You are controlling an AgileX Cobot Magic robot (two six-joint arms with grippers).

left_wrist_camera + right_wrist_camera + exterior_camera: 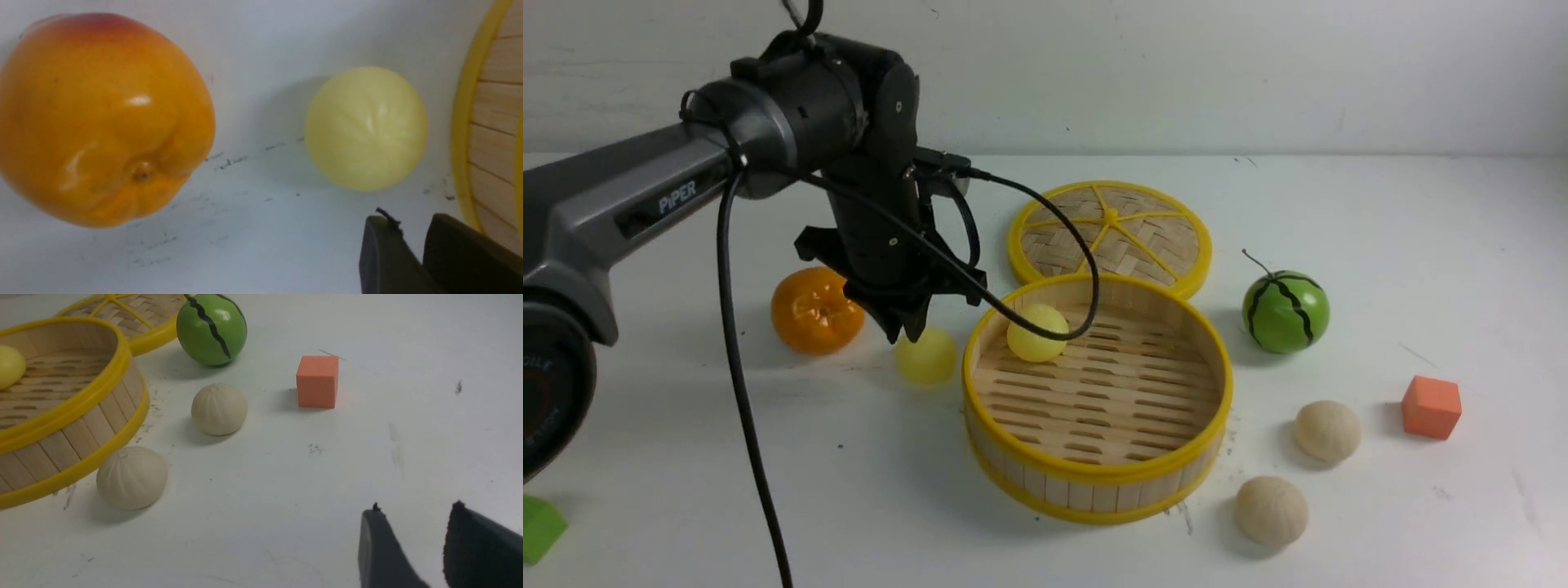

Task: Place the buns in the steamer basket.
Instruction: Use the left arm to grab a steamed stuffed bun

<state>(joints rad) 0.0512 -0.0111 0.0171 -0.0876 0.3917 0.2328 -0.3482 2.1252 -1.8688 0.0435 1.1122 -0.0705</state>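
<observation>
Front view: the left arm [645,204] reaches in from the robot's left side. The steamer basket [1094,490] stands mid-table with its open side up and its round axis vertical. The woven lid [1111,233] lies flat just behind it. A tangerine [815,310] sits to the basket's left and a watermelon ball [1285,312] to its right.

One yellow bun [1036,333] already rests on the slats near the basket's far-left wall. A second yellow bun [927,357] lies on the table just outside that wall, between basket and tangerine. Two cream buns [1327,430] [1271,510] lie near the basket's right side. Each bun is a ball with no long axis, and the pleats meet on top.

The left gripper [905,327] hangs just above and beside the second yellow bun. Its jaws are almost together and hold nothing. The step in hand looks like the approach to this bun. The next move probably calls for parting the jaws wider than the ball, centring over it and lowering, clear of the rim.

The right gripper [416,522] shows only in its wrist view. It has a small gap, is empty, and is well apart from the cream buns.
</observation>
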